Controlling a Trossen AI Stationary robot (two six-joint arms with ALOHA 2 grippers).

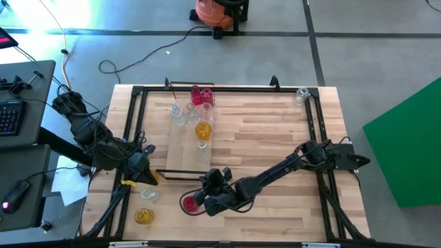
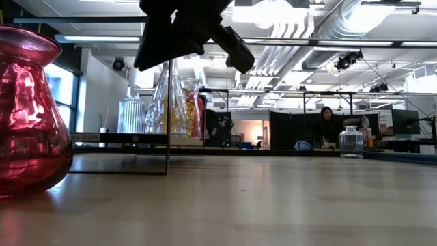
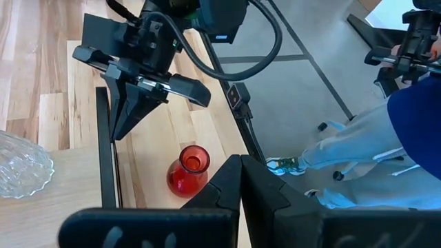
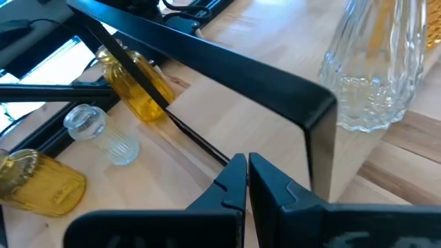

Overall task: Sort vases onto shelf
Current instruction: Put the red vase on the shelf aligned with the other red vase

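Shelf [image 1: 189,148] — crowded, red vase [image 1: 189,204] beside right gripper [image 1: 207,184]

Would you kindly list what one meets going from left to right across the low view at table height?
Large red vase → ribbed clear vase → clear and amber vases clustered on the shelf → small clear jar far right.

No text, label, brand or number is readable in any view
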